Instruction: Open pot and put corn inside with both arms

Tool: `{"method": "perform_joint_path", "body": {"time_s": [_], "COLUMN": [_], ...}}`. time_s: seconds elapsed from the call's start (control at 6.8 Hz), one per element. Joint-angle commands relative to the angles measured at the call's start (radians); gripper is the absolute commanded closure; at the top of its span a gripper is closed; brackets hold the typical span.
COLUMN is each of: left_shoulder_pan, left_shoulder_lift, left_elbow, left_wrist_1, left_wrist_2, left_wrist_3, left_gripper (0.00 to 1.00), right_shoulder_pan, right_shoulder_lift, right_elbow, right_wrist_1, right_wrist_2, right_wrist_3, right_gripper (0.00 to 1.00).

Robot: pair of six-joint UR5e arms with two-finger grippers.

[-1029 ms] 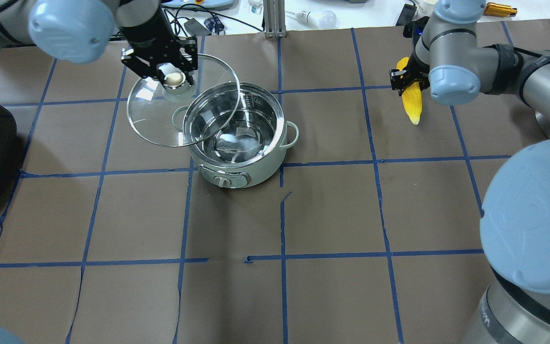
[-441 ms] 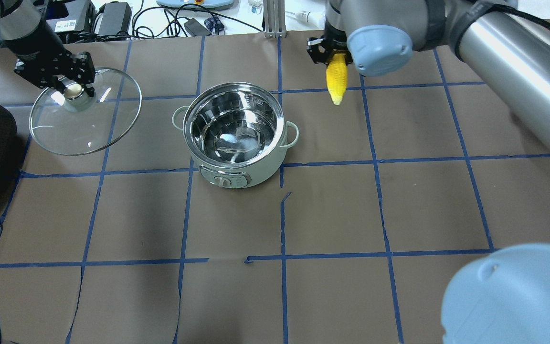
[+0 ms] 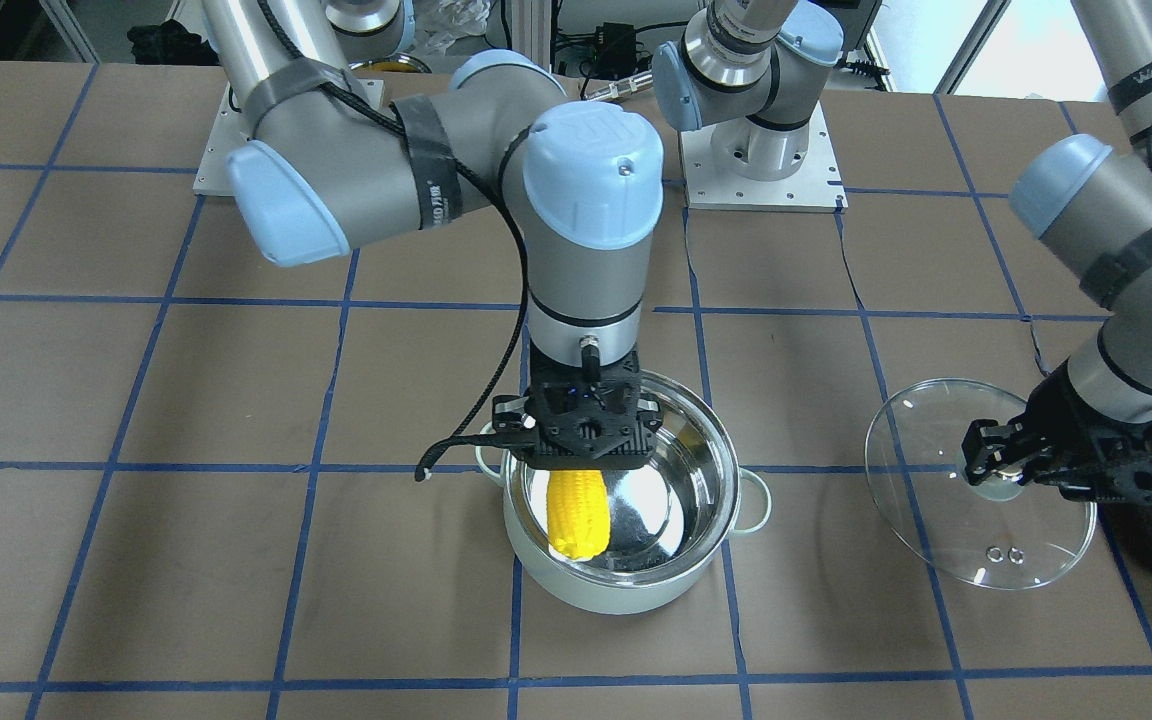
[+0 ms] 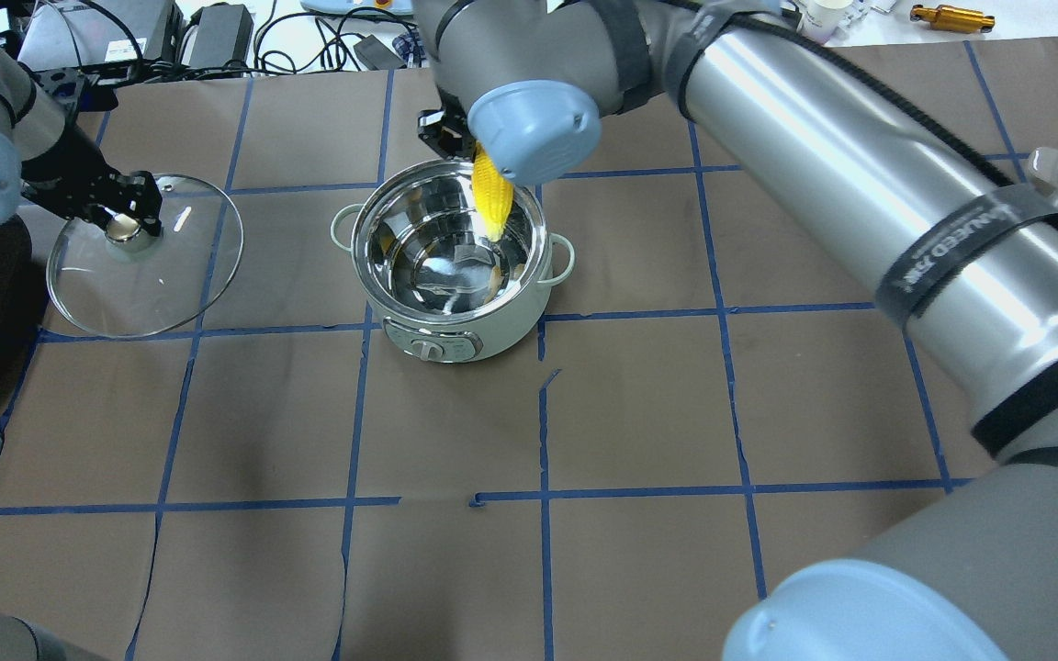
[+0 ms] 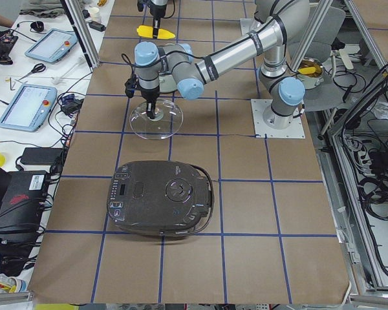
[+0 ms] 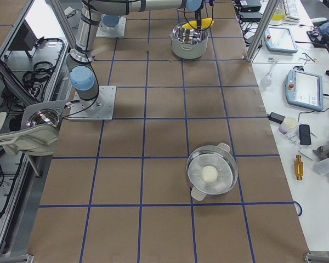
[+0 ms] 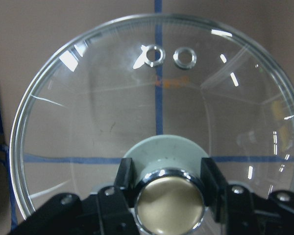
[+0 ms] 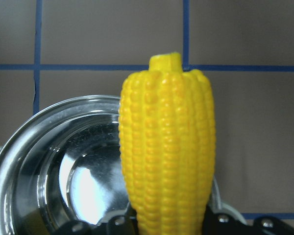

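Well to the left of the pot [image 4: 492, 335], a black rice cooker [image 5: 160, 197] is set on the brown-papered table [image 4: 639, 413]. Between the cooker and the pot, and clear of the pot, the round glass lid [image 4: 171, 275] is held by the left gripper [image 4: 123, 225]. Its black fingers [image 7: 126, 177] are closed on either side of the lid's metallic knob [image 7: 169, 199]. The lid is seen tilted, with its rim near the cooker; whether that rim touches the table cannot be told. The pot itself is seen uncovered and upright on the table, its shiny steel interior exposed and its control dial [image 4: 428, 347] turned toward the robot. Over the right half of the pot's opening the corn [image 4: 492, 197] is held by the right gripper [image 3: 581, 455], the jaws being clamped on the cob's middle. The cob is held nearly level, its tapered tip over the steel interior. How high the tip is held cannot be told. Far to the right of the pot, a steel steamer pan [image 6: 211, 174] with a white ball [image 6: 209, 173] in it is set on the table.
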Motion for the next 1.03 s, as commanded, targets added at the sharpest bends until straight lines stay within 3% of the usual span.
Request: {"method": "perform_joint_path", "body": {"time_s": [0.0,0.15,0.44,0.88], "left_shoulder_pan": [0.006,0.006,0.011,0.034], "left_shoulder_lift": [-0.035,-0.044,-0.059,-0.073], "left_elbow": [-0.073,-0.073,-0.073,-0.075], "left_wrist_1": [0.08,0.08,0.082,0.082], "left_wrist_2": [-0.026,-0.028,-0.026,-0.025], "left_wrist_3": [0.009,0.014,0.032,0.026], "left_gripper": [0.71,0.71,0.71,0.71], "right_shoulder_pan": [0.043,0.053,0.053,0.048], "right_shoulder_lift": [0.065,0.071,0.079,0.073], "right_elbow": [-0.014,-0.007,0.004,0.036], "right_wrist_1": [-0.02,-0.021,-0.049,-0.079], "right_wrist_2": [0.034,0.04,0.034,0.016], "right_wrist_3": [0.012,0.009,0.005,-0.026], "right_gripper": [1.0,1.0,0.0,0.0]}}
